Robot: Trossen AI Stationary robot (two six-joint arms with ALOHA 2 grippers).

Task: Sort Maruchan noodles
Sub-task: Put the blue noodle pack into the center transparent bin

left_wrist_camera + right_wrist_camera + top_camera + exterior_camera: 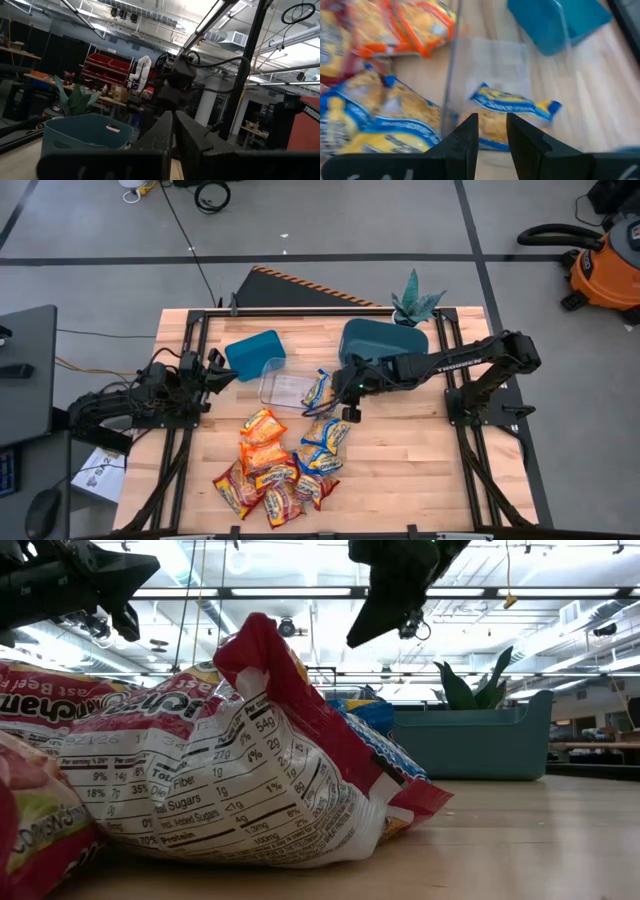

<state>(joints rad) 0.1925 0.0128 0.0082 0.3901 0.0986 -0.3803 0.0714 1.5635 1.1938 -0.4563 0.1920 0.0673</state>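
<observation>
A blue-and-yellow Maruchan noodle packet [515, 106] lies at the right end of the clear tray [272, 372], partly over its rim. My right gripper [492, 132] hovers just above and beside it, open, with nothing between its fingers; in the high view my right gripper [350, 408] is at the table's middle. Several more packets, orange, red and blue [272, 470], lie heaped near the front edge. My left gripper [222, 370] waits at the table's left, shut and empty.
A small teal bin [255, 352] stands behind the tray and a larger teal bin [385, 340] at the back right, under my right arm. A potted plant [415, 302] stands at the far edge. Bare wood [430, 470] lies to the right of the heap.
</observation>
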